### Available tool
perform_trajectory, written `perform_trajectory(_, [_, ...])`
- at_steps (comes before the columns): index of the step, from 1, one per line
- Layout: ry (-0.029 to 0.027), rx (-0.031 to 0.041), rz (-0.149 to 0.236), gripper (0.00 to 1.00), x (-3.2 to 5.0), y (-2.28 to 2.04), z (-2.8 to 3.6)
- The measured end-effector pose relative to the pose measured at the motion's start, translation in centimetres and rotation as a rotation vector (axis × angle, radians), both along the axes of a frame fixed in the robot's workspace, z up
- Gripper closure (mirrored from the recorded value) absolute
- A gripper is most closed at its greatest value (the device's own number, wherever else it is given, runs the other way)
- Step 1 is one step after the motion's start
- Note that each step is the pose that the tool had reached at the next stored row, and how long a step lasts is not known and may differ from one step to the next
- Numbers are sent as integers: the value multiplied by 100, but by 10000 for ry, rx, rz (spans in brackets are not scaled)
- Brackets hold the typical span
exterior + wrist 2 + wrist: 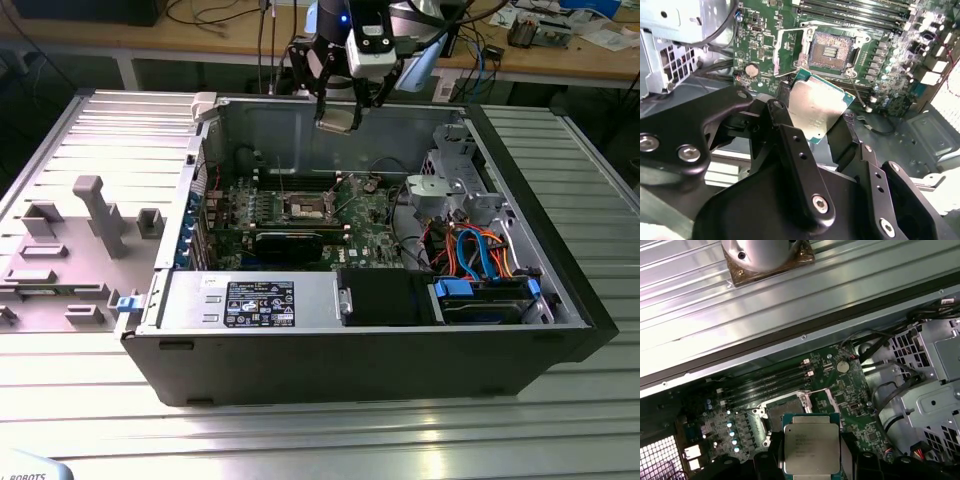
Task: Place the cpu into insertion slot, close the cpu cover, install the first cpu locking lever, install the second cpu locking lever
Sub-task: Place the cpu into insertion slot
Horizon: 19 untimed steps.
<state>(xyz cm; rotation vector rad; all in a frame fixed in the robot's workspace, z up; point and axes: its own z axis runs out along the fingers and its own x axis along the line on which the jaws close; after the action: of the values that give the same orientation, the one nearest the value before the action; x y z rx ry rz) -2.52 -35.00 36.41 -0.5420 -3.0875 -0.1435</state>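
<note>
- Exterior view: my gripper (338,108) hangs over the far wall of the open case (380,345), with the cpu (337,121) pinched at its tip, well above the board (372,226). The slot (307,208) lies down on that board, nearer than the gripper and a touch toward the exterior view's left.
- Second wrist view: the two black fingers (790,145) are pressed against opposite edges of the cpu (815,107), whose metal top faces me and sits tilted. Beyond it the slot (832,50) lies uncovered, its contacts showing — chip and slot are apart.
- First wrist view: the cpu (811,445) sits gripped between the fingers (769,462). Its far edge overlaps the slot (785,409) in my line of sight, and the memory slots (765,386) run just beyond the slot.
</note>
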Motion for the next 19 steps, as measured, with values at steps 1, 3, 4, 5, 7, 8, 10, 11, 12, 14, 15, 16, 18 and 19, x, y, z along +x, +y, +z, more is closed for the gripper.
perform_trajectory(1, [1,-1,-196,46,0,0,0])
perform_trajectory(3, [0,0,-523,46,0,0,-1])
perform_trajectory(4, [1,0,-618,46,0,0,-1])
perform_trajectory(5, [1,0,-650,46,-2,0,-1])
perform_trajectory(7, [0,-1,-654,46,-2,0,-1])
perform_trajectory(8, [0,-1,-654,46,-2,0,-1])
perform_trajectory(10, [0,-1,-655,46,-2,0,-1])
perform_trajectory(11, [0,-1,-655,46,-2,0,0])
perform_trajectory(12, [1,-1,-655,46,-2,0,0])
perform_trajectory(14, [1,0,-658,46,-2,0,-1])
perform_trajectory(15, [0,-1,-696,46,-2,0,-1])
perform_trajectory(16, [1,-2,-796,46,-2,0,-1])
perform_trajectory(18, [1,-2,-1192,46,-2,0,-7])
perform_trajectory(19, [2,-3,-1354,46,-6,0,-11])
